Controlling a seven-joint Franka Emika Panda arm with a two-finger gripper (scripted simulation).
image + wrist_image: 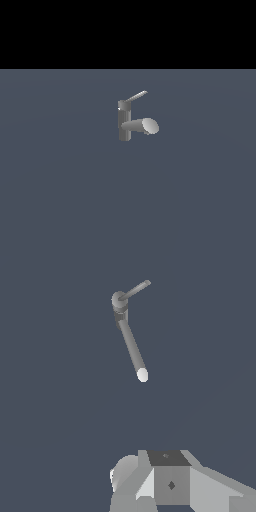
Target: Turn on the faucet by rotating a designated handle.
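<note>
Faucet (126,122) stands upright mid-worktop (60,200), alone, spout (145,125) pointing toward the exterior view's right. Handle (135,97) slants up off the post top, also rightward, free and untouched. In the wrist view the end effector (170,483) body shows at the frame edge, well apart from the faucet; fingertips are out of frame, so can't tell released or clenched. Judgement: approach stage, camera looking down on the lever to line up a push.
</note>
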